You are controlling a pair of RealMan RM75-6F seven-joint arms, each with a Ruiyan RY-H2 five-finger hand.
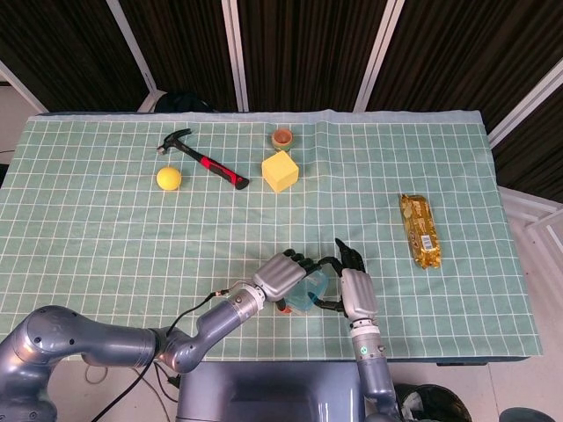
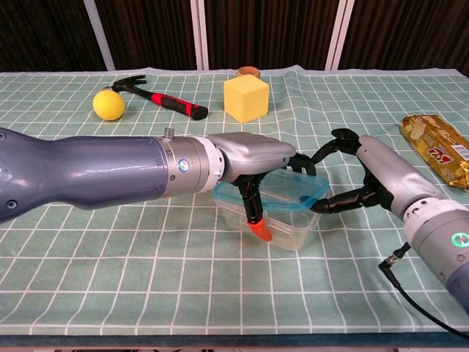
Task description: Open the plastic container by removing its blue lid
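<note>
Your left hand (image 2: 253,163) gripped the clear rectangular plastic container (image 2: 282,220) from above. Your right hand (image 2: 366,180) pinched the translucent blue lid (image 2: 289,191) at its right-hand end.

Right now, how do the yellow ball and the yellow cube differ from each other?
The yellow ball is round, while the yellow cube has flat faces and sharp edges. The ball looks smaller than the cube. The ball lies close beside the hammer head; the cube stands near its handle end, just in front of a small brown cup. Both are yellow, rest on the green checked cloth, and neither hand touches them.
</note>
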